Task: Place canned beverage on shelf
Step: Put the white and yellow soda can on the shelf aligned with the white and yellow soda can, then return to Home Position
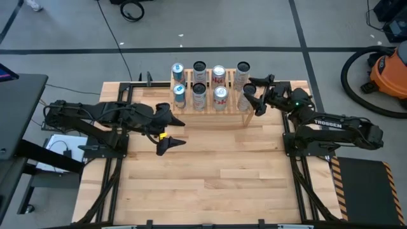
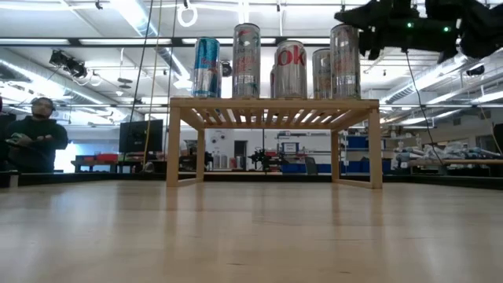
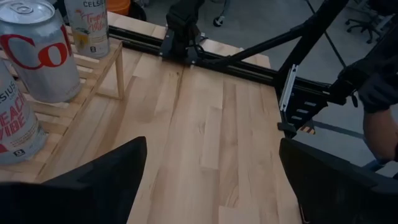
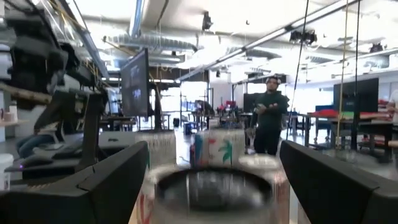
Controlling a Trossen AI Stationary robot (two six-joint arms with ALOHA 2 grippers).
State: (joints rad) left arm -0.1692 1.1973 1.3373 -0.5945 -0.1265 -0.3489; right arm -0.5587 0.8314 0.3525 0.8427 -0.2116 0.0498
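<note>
We see eight cans standing on the shelf [image 1: 210, 109], with the right gripper [image 1: 252, 97] poised above the can at the rack's right end [image 1: 246, 100], its fingers spread wide to either side of the can's top and, as far as we can tell, gripping nothing. In the right wrist view the can's rim [image 4: 211, 186] sits blurred between the two dark fingers [image 4: 106, 180]. The left gripper [image 1: 170, 132] waits over bare tabletop [image 1: 216, 184] in front of the rack, fingers also apart and empty. We judge the can set down and the release in hand: the sound course is to lift straight up, keeping the fingers clear of the rim and of the neighbouring Coke can [image 1: 220, 95], so nothing tips.
</note>
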